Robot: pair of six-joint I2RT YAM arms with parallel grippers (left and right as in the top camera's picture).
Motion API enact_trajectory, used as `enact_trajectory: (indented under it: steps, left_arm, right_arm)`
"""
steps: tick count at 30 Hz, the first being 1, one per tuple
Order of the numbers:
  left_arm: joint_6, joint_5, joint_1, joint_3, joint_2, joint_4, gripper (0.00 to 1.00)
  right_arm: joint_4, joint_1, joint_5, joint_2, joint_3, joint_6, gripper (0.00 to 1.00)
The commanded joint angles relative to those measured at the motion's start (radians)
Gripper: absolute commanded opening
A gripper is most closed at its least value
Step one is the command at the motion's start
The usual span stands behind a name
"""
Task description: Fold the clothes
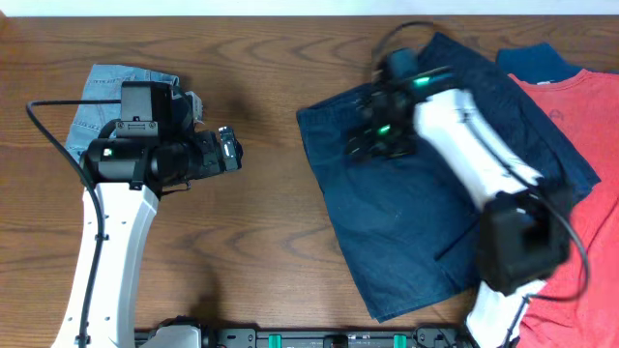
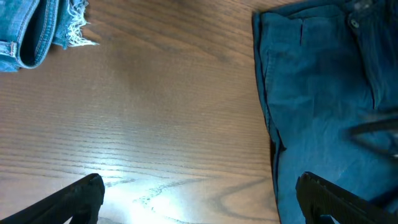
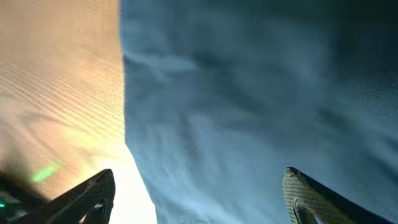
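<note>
Right end effector is open, jaws spread wide, nothing between them. It sits over the upper-left part of the navy shorts, close to their left edge (wrist view: cloth under most of the span, bare counter at one side). Can't tell if the tips touch the fabric.

Left end effector is also open and empty, over bare wood left of the shorts and apart from them. Denim shorts lie further left of the shorts, behind that arm.

The shorts lie spread out but skewed. Coral-red garment is just right of the shorts; touching or overlapped, can't tell.

Risks, my read:
- A pinch this near the edge may catch only one layer, so the fold drags crooked.
- A one-sided grab may slide the whole piece instead of folding it, since the left arm isn't pinning anything.
- Pulling rightward could snag the coral-red garment.
</note>
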Motion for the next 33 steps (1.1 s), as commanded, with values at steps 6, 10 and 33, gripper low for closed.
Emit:
enact_trajectory:
  steps: [6, 10, 33]
  left_arm:
    - [0.052, 0.012, -0.002, 0.014, -0.082, -0.003, 0.99]
    - [0.051, 0.013, -0.002, 0.014, -0.085, -0.008, 0.99]
    - [0.051, 0.156, -0.003, 0.014, 0.008, 0.012, 0.99]
  right_arm:
    - [0.101, 0.212, 0.256, 0.093, -0.009, 0.074, 0.89]
    - [0.105, 0.174, 0.255, 0.063, 0.017, 0.120, 0.88]
    - [0.114, -0.698, 0.229, -0.037, 0.008, -0.066, 0.99]
